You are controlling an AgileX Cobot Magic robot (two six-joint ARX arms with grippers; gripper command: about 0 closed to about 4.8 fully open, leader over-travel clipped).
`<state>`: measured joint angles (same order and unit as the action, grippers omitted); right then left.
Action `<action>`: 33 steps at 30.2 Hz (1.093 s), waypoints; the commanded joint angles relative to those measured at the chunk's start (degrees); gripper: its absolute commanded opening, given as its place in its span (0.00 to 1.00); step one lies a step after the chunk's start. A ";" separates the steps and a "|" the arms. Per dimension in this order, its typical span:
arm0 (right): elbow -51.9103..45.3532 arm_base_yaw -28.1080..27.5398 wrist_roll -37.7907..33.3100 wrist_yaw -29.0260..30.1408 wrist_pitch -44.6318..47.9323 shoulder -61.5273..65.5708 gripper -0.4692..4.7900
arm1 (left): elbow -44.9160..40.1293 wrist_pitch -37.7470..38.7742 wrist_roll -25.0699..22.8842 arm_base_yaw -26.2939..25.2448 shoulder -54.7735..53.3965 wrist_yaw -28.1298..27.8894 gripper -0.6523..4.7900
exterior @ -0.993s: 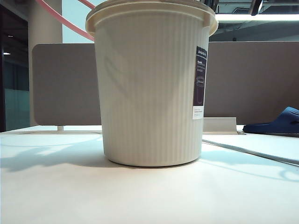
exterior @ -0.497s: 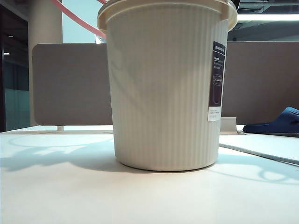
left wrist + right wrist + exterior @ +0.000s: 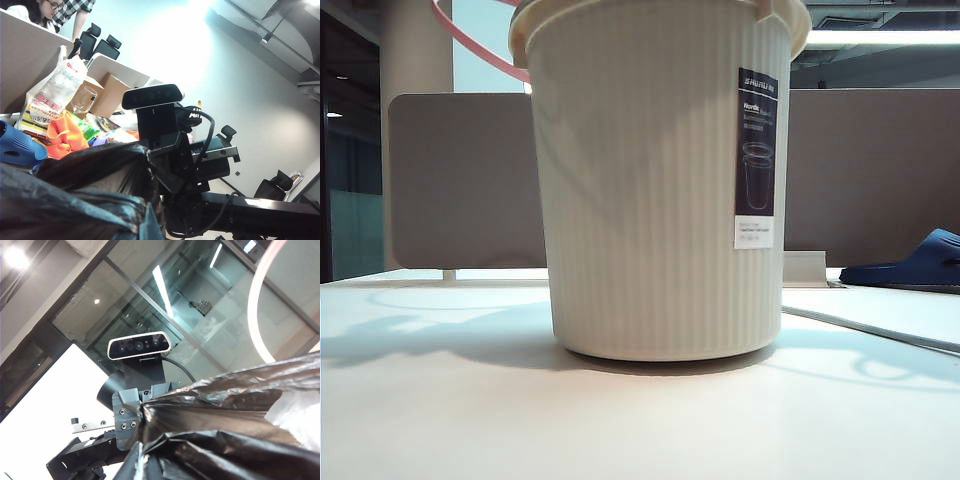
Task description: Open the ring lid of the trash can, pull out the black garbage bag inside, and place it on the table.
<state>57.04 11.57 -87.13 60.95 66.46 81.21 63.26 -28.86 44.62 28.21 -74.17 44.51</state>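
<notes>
Evidently mid-pull: both grippers, above the ribbed cream-white plastic trash can [image 3: 655, 190], are clamped on the glossy crinkled black garbage bag [image 3: 225, 430] — left gripper [image 3: 131, 421], right gripper [image 3: 162, 172]. Salmon-pink hoop lid [image 3: 470, 45] is off (bag unseen outside). Next, I judge: lift clear, then lower onto the off-white worktop [image 3: 620, 420].

Raised mid-frame just above the wide off-white matte surface [image 3: 440, 420]: large ribbed cream plastic trash can [image 3: 650, 200]; behind, grey-brown partition panel [image 3: 465, 180]; far right, dark blue slipper [image 3: 910, 262].

We see the table [image 3: 440, 420], a wide off-white top. The trash can [image 3: 655, 200] is upright just above it, and its base is slightly off the surface. Well to the right of the can, a dark blue slipper [image 3: 910, 262] lies near the table's far edge.
</notes>
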 commanded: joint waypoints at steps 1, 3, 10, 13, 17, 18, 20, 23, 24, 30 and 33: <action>0.42 0.02 1.77 2.58 0.85 -0.37 0.09 | 0.31 -1.29 0.00 0.13 0.22 0.74 0.11; 0.42 0.00 2.95 4.15 0.57 -0.37 0.09 | 0.31 -1.29 0.00 0.17 0.22 1.05 0.11; 0.46 0.00 3.19 4.28 -0.22 -0.37 0.09 | 0.31 -1.25 -0.02 0.96 0.22 2.16 0.11; 0.46 0.02 3.21 5.01 -0.22 -0.37 0.09 | 0.31 -0.55 -0.26 0.98 0.22 3.43 0.11; 0.46 0.00 3.23 5.27 -0.22 -0.37 0.32 | 0.28 0.52 -1.11 1.01 0.22 3.54 0.11; 0.46 0.00 3.26 5.53 -0.24 -0.37 0.33 | 0.28 0.52 -1.11 1.01 0.22 3.56 0.11; 0.46 -0.02 3.41 6.08 -0.28 -0.37 0.33 | 0.28 0.55 -1.14 1.01 0.22 3.56 0.11; 0.46 -1.07 3.39 8.46 -0.77 -0.37 0.34 | 0.28 0.55 -1.16 0.98 0.22 3.76 0.11; 0.44 -1.75 3.37 9.33 -1.55 -0.37 0.38 | 0.28 0.55 -1.16 0.98 0.22 3.78 0.11; 0.37 -7.30 3.34 10.32 -7.61 -0.37 0.53 | 0.31 0.55 -1.81 0.96 0.22 4.15 0.11; 0.39 -9.16 3.15 12.48 -9.29 -0.37 0.63 | 0.31 0.59 -2.29 0.79 0.22 4.13 0.11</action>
<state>57.12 2.66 -84.12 72.14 57.41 81.12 63.26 -27.62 43.05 29.10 -74.17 48.27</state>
